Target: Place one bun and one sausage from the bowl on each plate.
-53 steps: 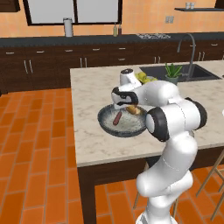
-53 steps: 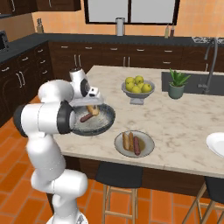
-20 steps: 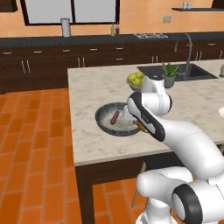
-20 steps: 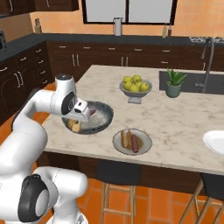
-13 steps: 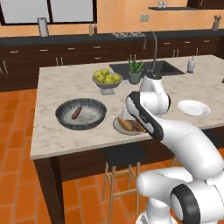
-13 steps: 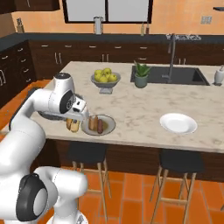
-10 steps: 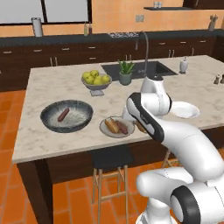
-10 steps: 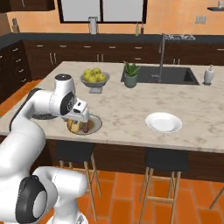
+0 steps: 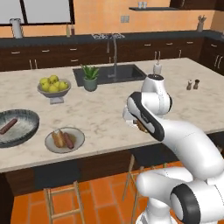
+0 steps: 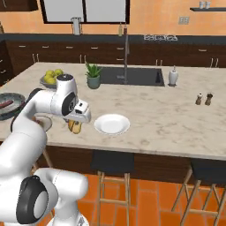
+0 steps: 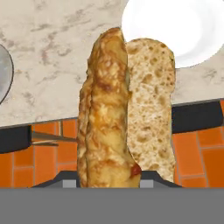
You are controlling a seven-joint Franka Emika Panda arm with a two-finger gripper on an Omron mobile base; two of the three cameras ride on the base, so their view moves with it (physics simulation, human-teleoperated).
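Claw (image 10: 76,125) is clenched on a bun (image 11: 124,109). In the hand view the bun runs straight up from the bottom edge: browned crust on the left half, pale crumb face on the right. Fingertips themselves are hidden behind it.

In the right base view the claw and bun hang over the near edge of the bench (image 10: 150,110), at about 9 o'clock from the white plate (image 10: 111,123) and just beside it, not over it. The white plate has nothing on it. In the hand view its rim sits at 1 o'clock, partly behind the bun tip.

In the left base view the bun end (image 9: 141,126) shows under the arm's wrist, near the middle of the bench front.

Bowl (image 9: 16,127) is at the far left end of the bench in the left base view, with 1 sausage (image 9: 8,126) lying in it. Beige plate (image 9: 64,139) sits just beside the bowl at its 4 o'clock and carries 1 bun (image 9: 57,138) and 1 sausage (image 9: 68,140) side by side.

Fruit bowl (image 9: 54,86) with yellow-green fruit stands at 12 o'clock from the beige plate, well apart. Potted plant (image 9: 90,78) is next to the sink (image 9: 114,73). Salt and pepper shakers (image 9: 193,84) stand near the right end of the bench.
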